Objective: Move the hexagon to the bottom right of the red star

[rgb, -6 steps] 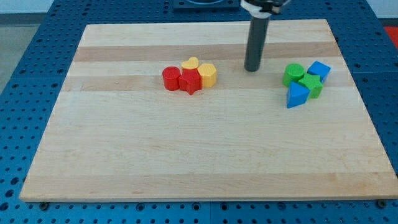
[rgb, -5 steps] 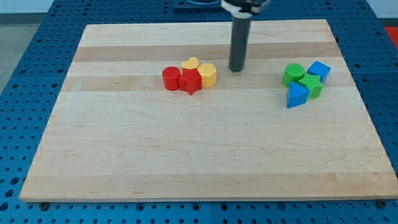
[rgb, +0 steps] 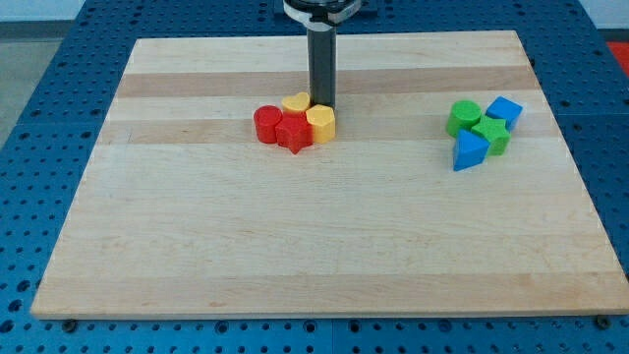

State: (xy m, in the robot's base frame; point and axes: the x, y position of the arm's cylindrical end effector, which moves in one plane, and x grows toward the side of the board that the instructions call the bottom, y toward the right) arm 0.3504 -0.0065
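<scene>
The yellow hexagon (rgb: 320, 124) sits on the wooden board, touching the right side of the red star (rgb: 293, 133). A red cylinder (rgb: 267, 124) touches the star's left side. A yellow heart (rgb: 295, 102) lies just above the star. My tip (rgb: 321, 105) stands right behind the hexagon, at its upper edge and beside the heart's right side, touching or nearly touching both.
At the view's right a cluster holds a green cylinder (rgb: 464, 117), a green star-like block (rgb: 490, 132), a blue block (rgb: 504, 110) and a blue triangular block (rgb: 469, 151). The board's top edge (rgb: 324, 37) lies a little above my tip.
My tip has slid left from the open board to the hexagon's upper edge. The hexagon and the red and yellow cluster have shifted slightly left and down.
</scene>
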